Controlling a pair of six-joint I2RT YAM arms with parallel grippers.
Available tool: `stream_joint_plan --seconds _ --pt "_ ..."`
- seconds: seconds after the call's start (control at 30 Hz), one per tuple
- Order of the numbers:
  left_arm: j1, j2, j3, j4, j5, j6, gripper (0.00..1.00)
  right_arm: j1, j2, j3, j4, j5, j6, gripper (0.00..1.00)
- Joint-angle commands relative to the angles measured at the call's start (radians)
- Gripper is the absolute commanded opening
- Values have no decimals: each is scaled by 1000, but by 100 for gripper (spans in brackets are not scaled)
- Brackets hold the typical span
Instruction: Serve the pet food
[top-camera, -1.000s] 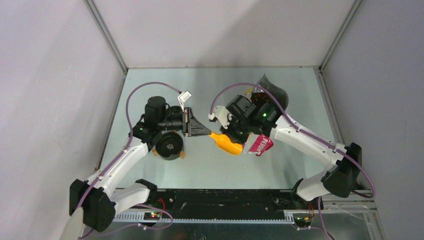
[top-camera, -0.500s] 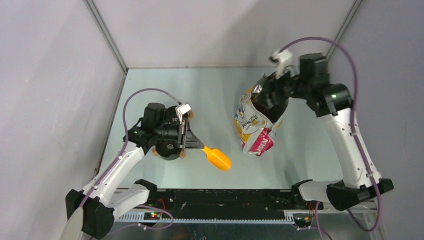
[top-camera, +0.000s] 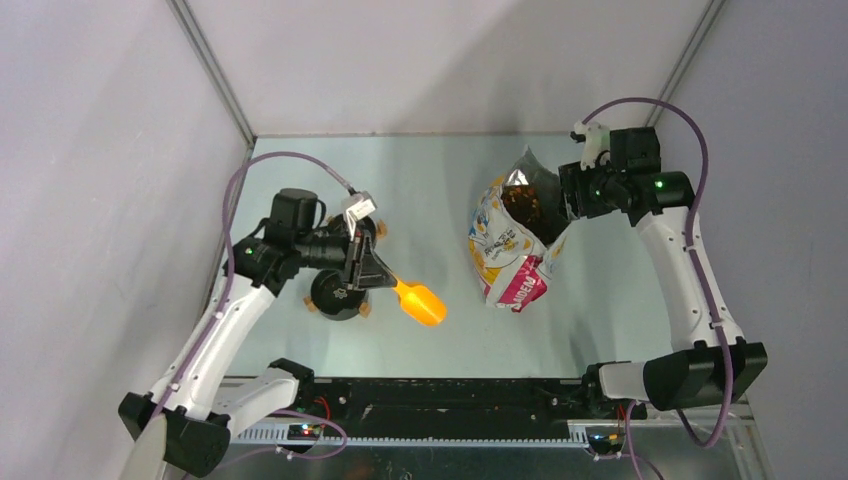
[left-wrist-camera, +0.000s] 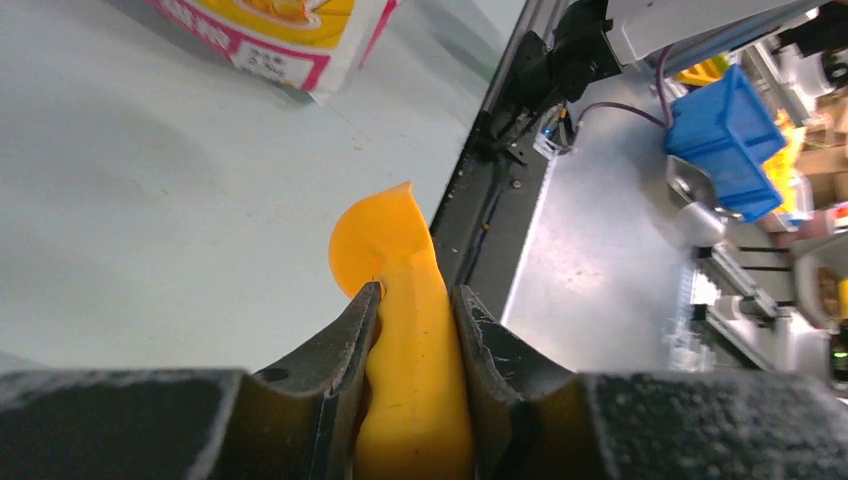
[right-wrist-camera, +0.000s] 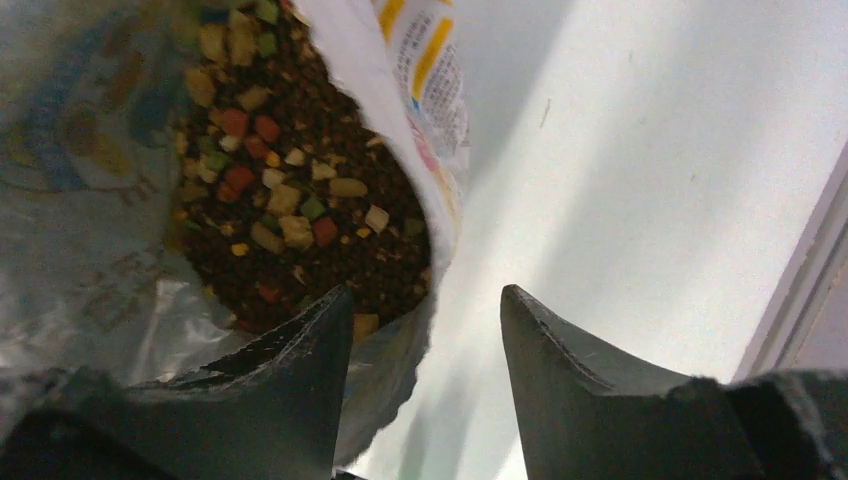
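Observation:
The pet food (right-wrist-camera: 300, 200), dark brown pellets mixed with tan, red and green bits, fills the open printed bag (top-camera: 508, 250), which stands right of centre. My right gripper (right-wrist-camera: 425, 305) is open at the bag's right rim (right-wrist-camera: 400, 360). One finger is inside the mouth and the other outside, and the foil edge hangs loose between them. In the overhead view this gripper (top-camera: 566, 196) sits beside the pet food (top-camera: 522, 203). My left gripper (left-wrist-camera: 415, 290) is shut on the handle of the orange scoop (top-camera: 421, 303). The scoop is held above the table, and no pellets show in it.
A black round bowl (top-camera: 335, 296) sits on the table under my left wrist, partly hidden by it. Grey walls close in the back and both sides. The black rail (left-wrist-camera: 500, 200) runs along the near edge.
My right gripper left the table's centre, rose to the bag's mouth and opened at its right rim. The bag stands as it did before. My left arm drew the scoop toward the left.

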Motion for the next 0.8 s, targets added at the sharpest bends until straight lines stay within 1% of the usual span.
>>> stream_joint_plan --seconds 0.0,0.03,0.07,0.1,0.13,0.17,0.2,0.23,0.33,0.43,0.5,0.53,0.57,0.6,0.63,0.7,0.77 --pt "4 -17 144 -95 -51 171 0 -13 1 -37 14 58 -10 54" --pt "4 -17 181 -94 -56 191 0 -12 9 -41 13 47 -13 52" --pt "4 -19 197 -83 -64 198 0 -12 14 -43 10 36 -16 42" --pt "4 -20 227 -70 -68 207 0 -12 25 -41 10 15 -18 28" --pt "3 -23 242 -35 -71 208 0 -10 27 -29 15 5 -20 20" --pt "3 -23 272 -14 -71 201 0 -5 34 -7 19 -14 -21 5" --pt "3 -21 290 26 -64 195 0 -1 37 7 31 -22 -19 1" --pt "2 -8 328 43 -57 180 0 9 47 41 37 -44 -19 0" --pt "-6 32 443 120 -37 124 0 61 67 121 61 -79 -24 0" --pt "-23 84 519 215 -46 59 0 139 77 195 78 -57 -93 0" --pt "-41 135 593 238 -64 -11 0 207 78 221 79 -26 -141 0" --pt "-48 155 646 236 -77 -41 0 251 78 227 80 -13 -152 0" --pt "-64 186 665 236 -119 -54 0 271 78 240 77 -7 -169 0" --pt "-71 196 683 242 -134 -71 0 313 77 245 76 4 -175 0" --pt "-85 210 684 246 -154 -75 0 330 77 252 73 8 -178 0" --pt "-110 229 689 214 -181 -57 0 390 76 261 67 15 -166 0" --pt "-139 238 681 168 -213 -15 0 419 73 264 59 9 -149 0"
